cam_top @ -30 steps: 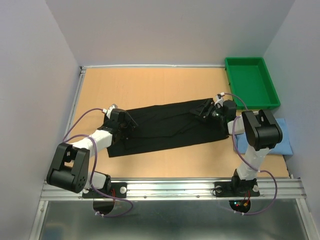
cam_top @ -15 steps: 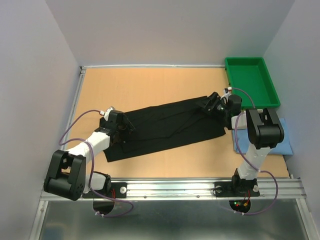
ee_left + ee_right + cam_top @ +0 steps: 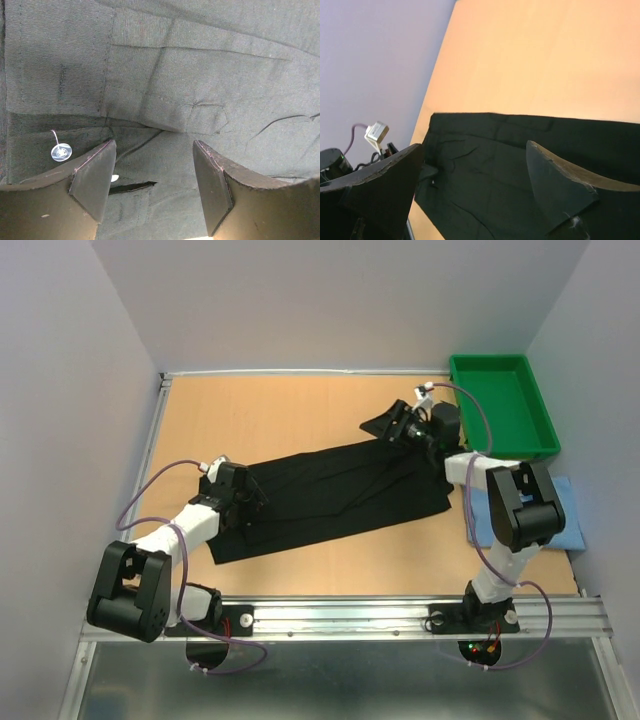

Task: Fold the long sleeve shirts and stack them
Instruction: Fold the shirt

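The black long sleeve shirt [image 3: 330,495] lies folded into a long strip across the table. My left gripper [image 3: 248,496] hovers low over its left end, jaws open with only cloth under them [image 3: 153,146]; a white button [image 3: 61,151] shows beside the left finger. My right gripper [image 3: 386,425] is raised over the back edge of the strip's right part, open and empty [image 3: 472,150], looking down the black shirt [image 3: 485,170]. The light blue shirt [image 3: 572,525] lies folded at the right edge, partly behind the right arm.
A green tray [image 3: 541,430] stands at the back right corner, just right of the right gripper. Walls close the table on the left, back and right. Bare wood [image 3: 280,420] lies beyond the black shirt.
The right gripper has left the shirt's right end and risen toward the back of the table. The left gripper slid slightly left at first, then stayed put. Both stay open.
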Controlling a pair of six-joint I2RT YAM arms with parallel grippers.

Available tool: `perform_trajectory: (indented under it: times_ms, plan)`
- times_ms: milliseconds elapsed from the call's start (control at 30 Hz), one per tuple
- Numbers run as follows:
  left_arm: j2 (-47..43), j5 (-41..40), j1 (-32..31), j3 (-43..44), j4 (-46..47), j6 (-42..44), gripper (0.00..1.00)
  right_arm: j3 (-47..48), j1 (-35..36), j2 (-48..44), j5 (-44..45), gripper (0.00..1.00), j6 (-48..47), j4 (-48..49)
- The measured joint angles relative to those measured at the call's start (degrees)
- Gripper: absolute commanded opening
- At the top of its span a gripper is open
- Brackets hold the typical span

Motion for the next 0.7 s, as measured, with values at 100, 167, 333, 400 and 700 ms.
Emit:
perform_trajectory:
  times_ms: [100, 167, 333, 400, 700]
  plan:
    - [0.39, 0.02, 0.00, 0.00, 0.26, 0.13, 0.75, 2.32, 3.76, 4.55, -0.02, 0.88, 1.33, 2.45]
    - [0.55, 0.11, 0.00, 0.00, 0.39, 0.15, 0.75, 2.73, 4.72, 7.02, -0.13, 0.88, 2.08, 3.52]
    - [0.92, 0.17, 0.00, 0.02, 1.01, 0.20, 0.75, 3.45, 4.83, 13.20, 1.22, 0.88, 3.13, 4.55]
    - [1.22, 0.59, 0.11, 0.04, 1.60, 0.20, 0.75, 3.34, 4.52, 14.12, 2.49, 0.89, 3.15, 4.55]
    - [1.86, 1.70, 0.42, 0.07, 3.10, 0.20, 0.75, -0.61, -0.98, 14.27, 5.77, 0.89, 2.97, 6.84]
